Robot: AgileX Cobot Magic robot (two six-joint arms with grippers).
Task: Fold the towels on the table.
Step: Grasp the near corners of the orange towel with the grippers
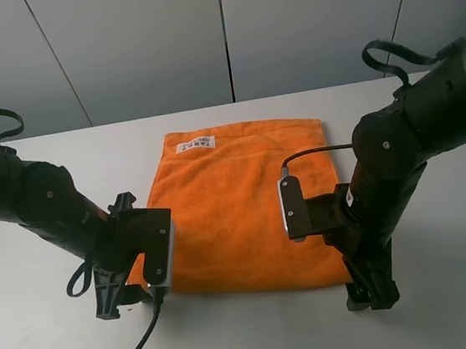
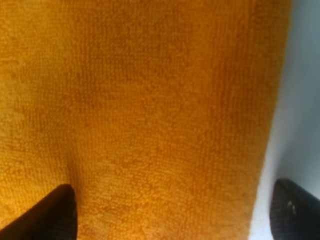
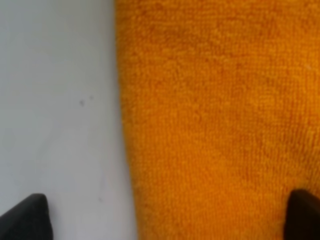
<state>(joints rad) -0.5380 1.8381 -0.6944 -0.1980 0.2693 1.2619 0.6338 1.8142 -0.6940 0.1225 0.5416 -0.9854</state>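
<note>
Poised for the first fold: the orange towel [image 1: 244, 198] lies flat by the middle of the table's [image 1: 450, 301] far edge, its label [image 1: 195, 144] at the far hem. The left gripper [image 1: 116, 295] and right gripper [image 1: 371, 293], jaws spread wide and holding nothing, straddle the towel's near corners. The next move likely calls for both to pinch and lift together. No containers are in view.
</note>
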